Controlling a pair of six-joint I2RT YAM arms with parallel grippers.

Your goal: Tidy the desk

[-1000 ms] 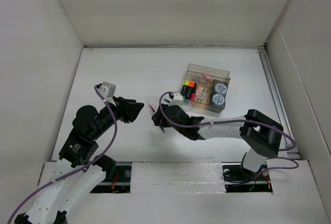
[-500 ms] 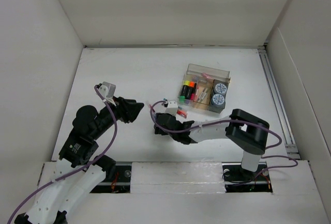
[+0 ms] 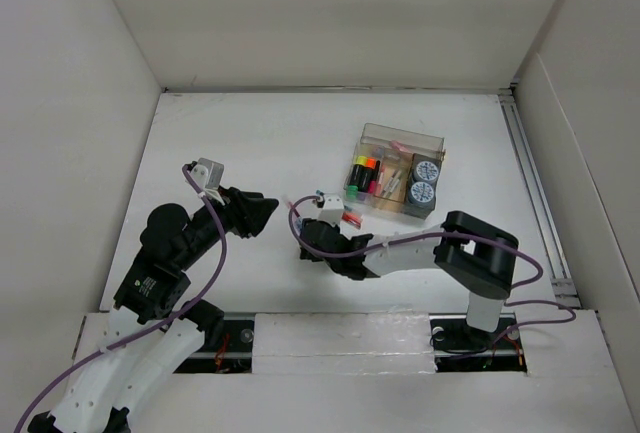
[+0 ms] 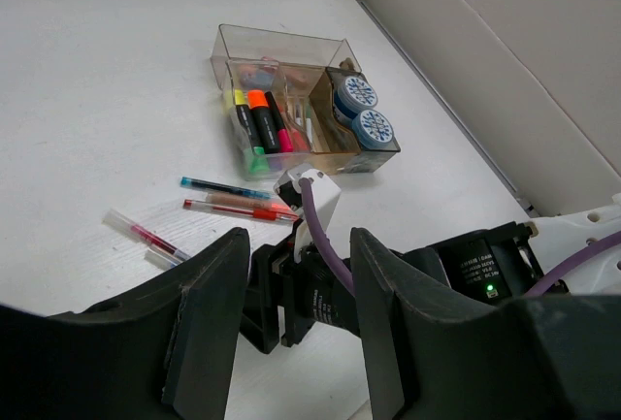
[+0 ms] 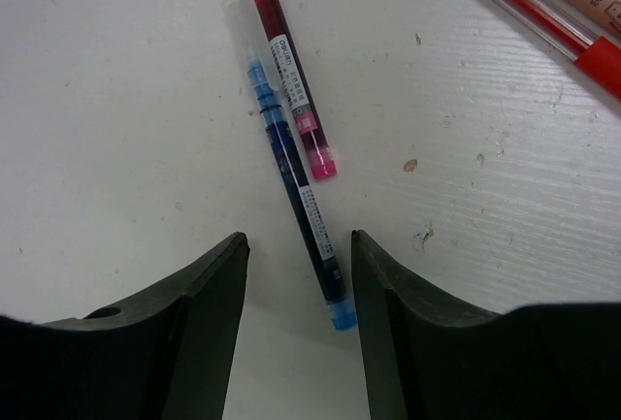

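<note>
The desk is a white tabletop between white walls. My right gripper is open and low over the desk; its jaws straddle the lower end of a blue pen. A pink-red pen lies next to it, touching near its upper part. A red pen lies at the upper right. In the top view the right gripper is left of the clear organizer. My left gripper is open and empty, just left of the right one. In the left wrist view the left gripper faces the right wrist.
The clear organizer holds highlighters, small items and two round blue-capped things. A teal pen, a red pen and a clear red pen lie on the desk in front of it. White walls bound the desk.
The right gripper has come down over the pens. In the last half second it has hardly moved. The left arm has stayed still.
</note>
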